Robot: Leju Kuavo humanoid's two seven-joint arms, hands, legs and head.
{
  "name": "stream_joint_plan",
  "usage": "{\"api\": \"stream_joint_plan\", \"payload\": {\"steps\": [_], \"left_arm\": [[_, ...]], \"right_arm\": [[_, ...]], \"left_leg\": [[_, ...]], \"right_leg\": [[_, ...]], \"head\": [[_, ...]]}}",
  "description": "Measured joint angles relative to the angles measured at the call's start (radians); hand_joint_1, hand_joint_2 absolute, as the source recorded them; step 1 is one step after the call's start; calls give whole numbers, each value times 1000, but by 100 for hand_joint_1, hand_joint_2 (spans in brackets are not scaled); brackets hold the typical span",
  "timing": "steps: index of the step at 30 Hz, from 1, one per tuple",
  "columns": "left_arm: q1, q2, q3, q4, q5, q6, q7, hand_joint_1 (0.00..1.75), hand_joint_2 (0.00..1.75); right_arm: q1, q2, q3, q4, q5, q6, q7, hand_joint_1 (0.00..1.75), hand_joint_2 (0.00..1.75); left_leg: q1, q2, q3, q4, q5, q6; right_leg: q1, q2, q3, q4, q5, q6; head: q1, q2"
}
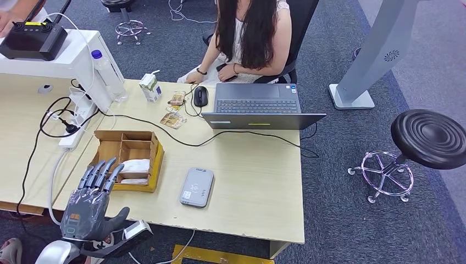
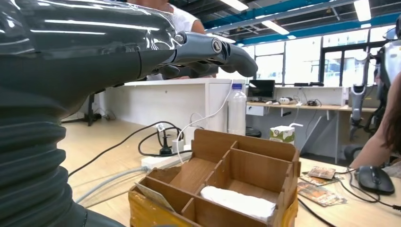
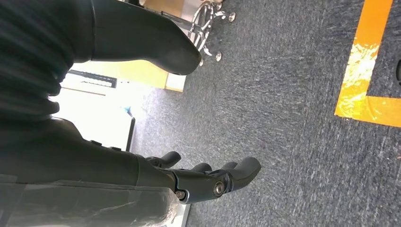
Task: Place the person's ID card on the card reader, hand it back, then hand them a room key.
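Card reader (image 1: 197, 187) lies flat on the bench (image 1: 258, 187), just right of the wooden box (image 1: 127, 158) holding a white item (image 1: 135, 165). Left hand (image 1: 90, 201) hovers beside the box, fingers spread, empty. Right hand (image 3: 203, 177) hangs over carpet, fingers apart, empty.

Laptop (image 1: 258, 104), mouse (image 1: 200, 96), perhaps milk carton (image 1: 149, 87).

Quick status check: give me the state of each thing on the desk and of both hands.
left hand: open, fingers spread, holding nothing, beside the wooden organizer.
right hand: hanging over the carpet, holding nothing.
card reader: flat on the desk, nothing on it.
wooden organizer: upright, white item in one compartment.
laptop: lid open.
milk carton: upright, straw in.
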Motion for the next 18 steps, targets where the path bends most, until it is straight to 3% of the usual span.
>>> {"api": "stream_joint_plan", "payload": {"steps": [18], "left_arm": [[8, 0, 18, 34, 3, 3, 12, 0, 175]], "right_arm": [[0, 0, 0, 0, 0, -3, -1, 0, 175]], "left_leg": [[0, -1, 0, 0, 0, 0]], "right_leg": [[0, -1, 0, 0, 0, 0]], "head": [[0, 0]]}}
